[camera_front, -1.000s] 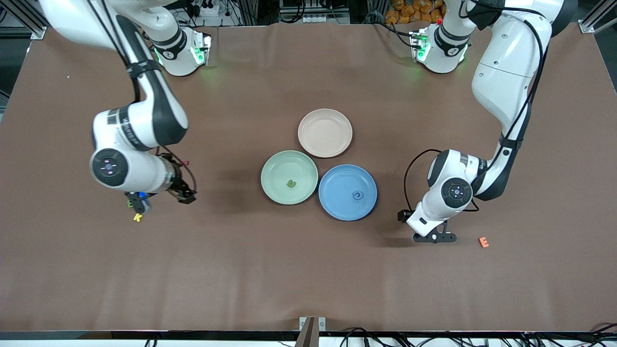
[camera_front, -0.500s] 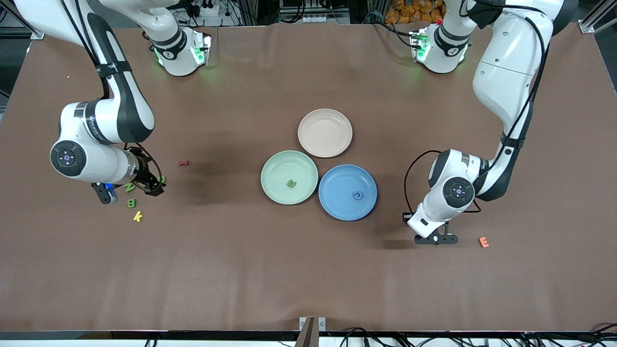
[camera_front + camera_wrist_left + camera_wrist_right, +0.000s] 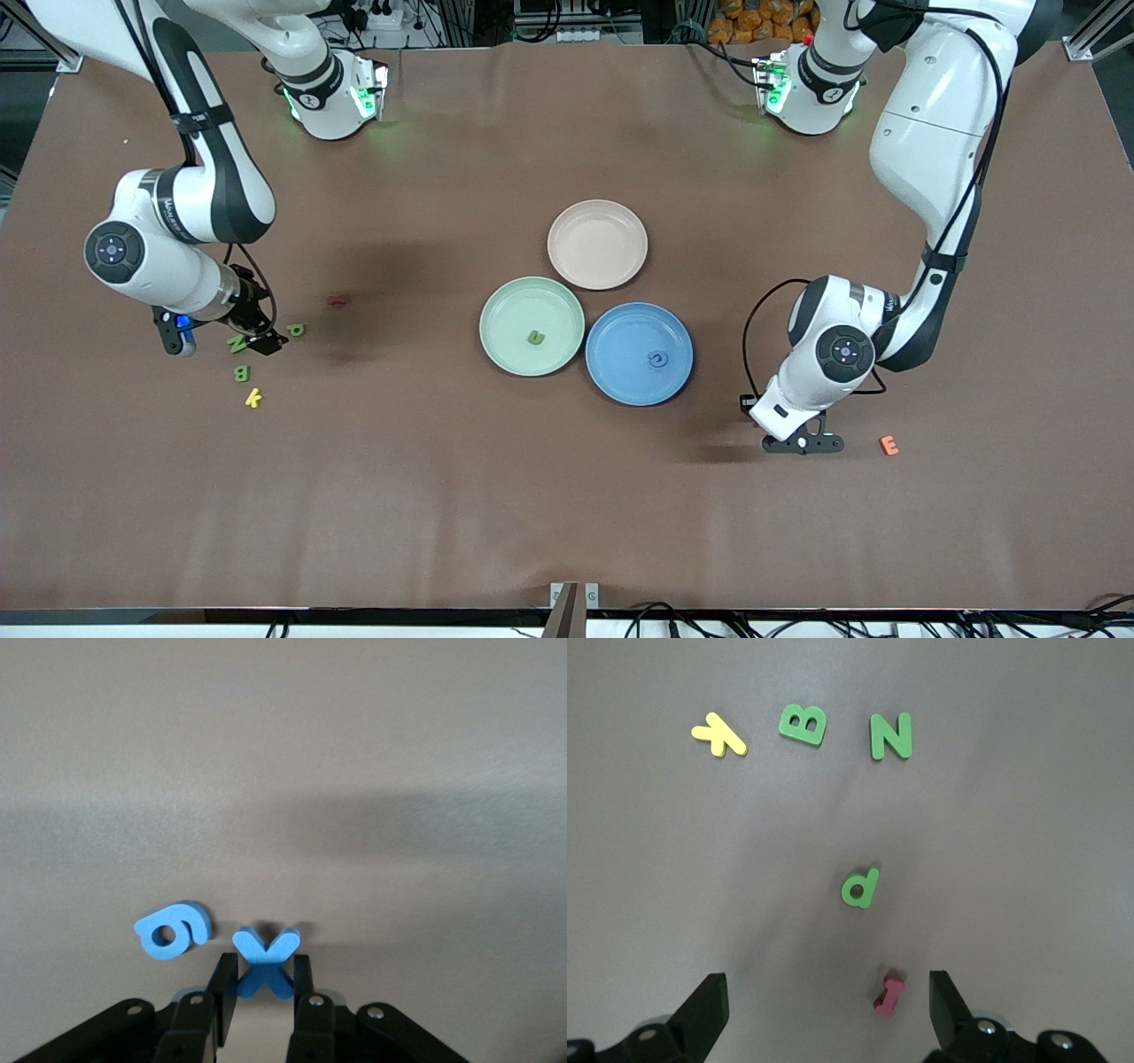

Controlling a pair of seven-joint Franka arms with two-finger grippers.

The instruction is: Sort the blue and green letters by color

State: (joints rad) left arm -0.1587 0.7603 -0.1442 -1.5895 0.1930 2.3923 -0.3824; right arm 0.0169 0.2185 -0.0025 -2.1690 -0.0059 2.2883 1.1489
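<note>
Only the left wrist view shows the left gripper clamping the blue X; the right gripper gapes above a red letter.

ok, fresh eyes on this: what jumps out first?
Three plates, pink, green and blue, touch mid-table. The left gripper is shut on a blue X. The right gripper is open above scattered green letters at the right arm's end.

Lower half of small blue foam X sits in plain view between left gripper jaws; gripper body cut off.
</note>
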